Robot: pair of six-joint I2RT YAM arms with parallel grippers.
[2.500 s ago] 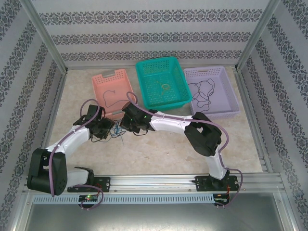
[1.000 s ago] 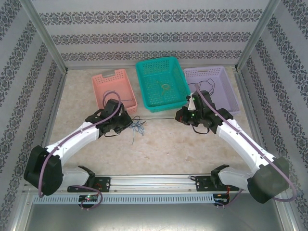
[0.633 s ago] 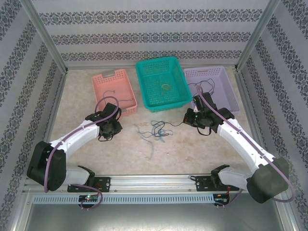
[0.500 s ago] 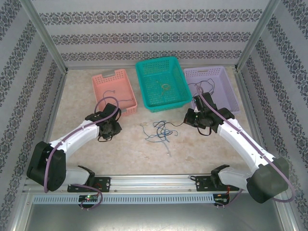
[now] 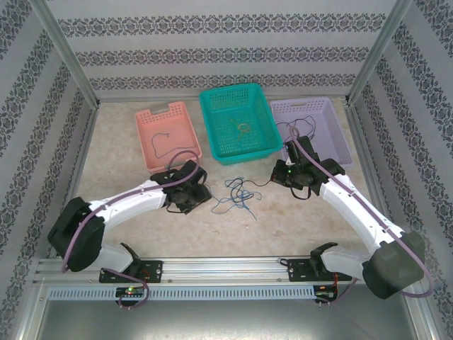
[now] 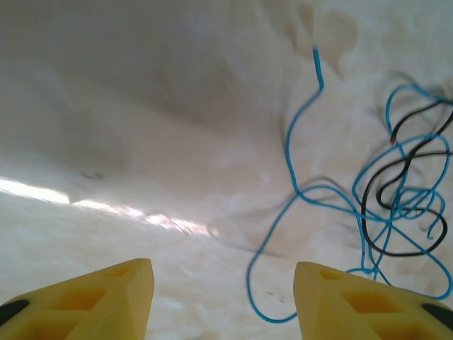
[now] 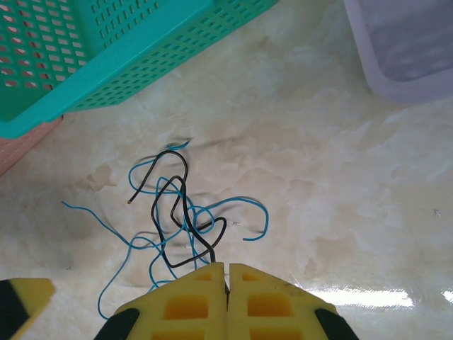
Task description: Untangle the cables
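The right gripper (image 7: 226, 269), bottom centre, has its yellow fingers pressed together on a black strand of the cables (image 7: 185, 216), a loose blue-and-black tangle left of centre on the marbled table (image 7: 340, 212). A green basket (image 7: 106, 49) sits upper left and a purple basket (image 7: 403, 49) upper right.

Tabletop (image 7: 340, 177): smooth glossy marble-look, glare at 5 o'clock. Teal basket (image 7: 106, 78) at 11: perforated moulded plastic. Blue cable (image 6: 289, 142), black cable (image 7: 182, 202): smooth plastic sheath. Left gripper (image 6: 223, 263) fingers (image 6: 106, 297): matt yellow plastic.
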